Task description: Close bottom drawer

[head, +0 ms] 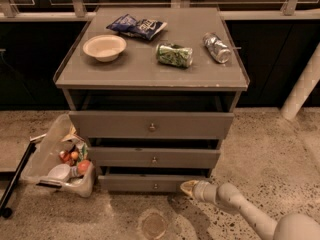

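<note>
The bottom drawer [150, 183] appears nearly shut; a short final push may remain. The gripper [189, 188] is at the drawer's right end; its state cannot be told.
</note>
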`<state>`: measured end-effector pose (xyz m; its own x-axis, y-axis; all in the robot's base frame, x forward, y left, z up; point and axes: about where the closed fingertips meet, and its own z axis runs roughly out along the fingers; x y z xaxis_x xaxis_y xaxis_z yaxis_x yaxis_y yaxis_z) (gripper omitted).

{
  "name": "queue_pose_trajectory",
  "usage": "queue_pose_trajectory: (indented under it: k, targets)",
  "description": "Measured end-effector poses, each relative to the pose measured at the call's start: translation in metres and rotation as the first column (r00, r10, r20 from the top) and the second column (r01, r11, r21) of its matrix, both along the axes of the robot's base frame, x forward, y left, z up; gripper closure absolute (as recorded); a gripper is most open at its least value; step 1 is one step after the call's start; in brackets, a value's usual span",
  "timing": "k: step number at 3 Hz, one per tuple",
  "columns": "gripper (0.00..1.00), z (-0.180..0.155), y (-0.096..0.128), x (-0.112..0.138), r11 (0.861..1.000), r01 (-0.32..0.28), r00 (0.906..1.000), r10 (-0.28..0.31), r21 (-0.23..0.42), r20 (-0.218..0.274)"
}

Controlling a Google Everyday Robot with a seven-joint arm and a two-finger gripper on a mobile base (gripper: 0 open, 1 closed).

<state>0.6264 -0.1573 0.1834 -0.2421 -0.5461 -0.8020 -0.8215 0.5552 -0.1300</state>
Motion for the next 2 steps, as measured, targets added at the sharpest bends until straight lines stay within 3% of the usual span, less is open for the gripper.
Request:
queue_pose_trajectory:
  k: [2]
  targets:
    - [0.58,0.0011,-0.0032,-0.0021,1.0,-0.001,1.0,0.001,0.002,0.004]
